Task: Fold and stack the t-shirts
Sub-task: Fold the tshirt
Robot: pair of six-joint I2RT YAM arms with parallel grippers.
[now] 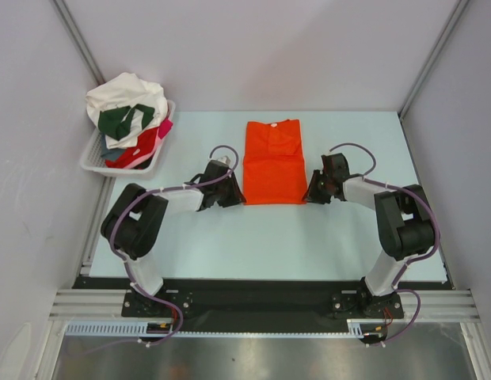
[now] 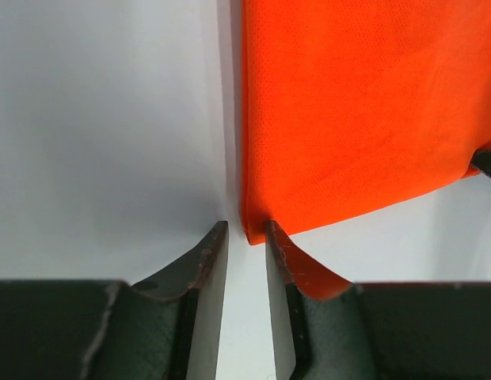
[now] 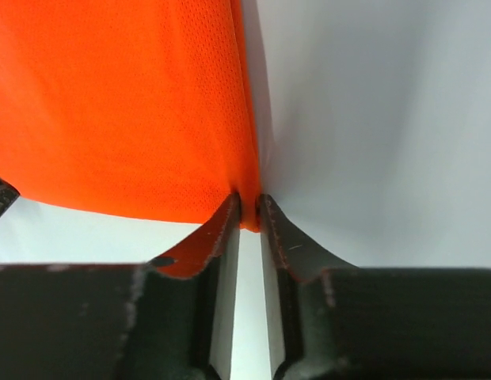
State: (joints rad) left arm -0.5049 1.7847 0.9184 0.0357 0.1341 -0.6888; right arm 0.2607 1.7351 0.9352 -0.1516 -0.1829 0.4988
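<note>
The bright orange t-shirt (image 1: 274, 162) lies folded into a long rectangle on the table's middle, sleeves tucked in. My left gripper (image 1: 236, 195) sits at its near left corner. In the left wrist view the jaws (image 2: 247, 229) stand a little apart, with the shirt's corner (image 2: 356, 111) just at their tips, not pinched. My right gripper (image 1: 311, 192) is at the near right corner. In the right wrist view (image 3: 249, 203) it is shut on the orange fabric's corner (image 3: 127, 103). White, dark green, red and pink t-shirts (image 1: 127, 111) are piled at the far left.
The pile of shirts fills a white slatted basket (image 1: 93, 163) at the table's far left corner. The pale table (image 1: 230, 245) is bounded by grey walls left, right and behind. The arm bases stand at the near edge.
</note>
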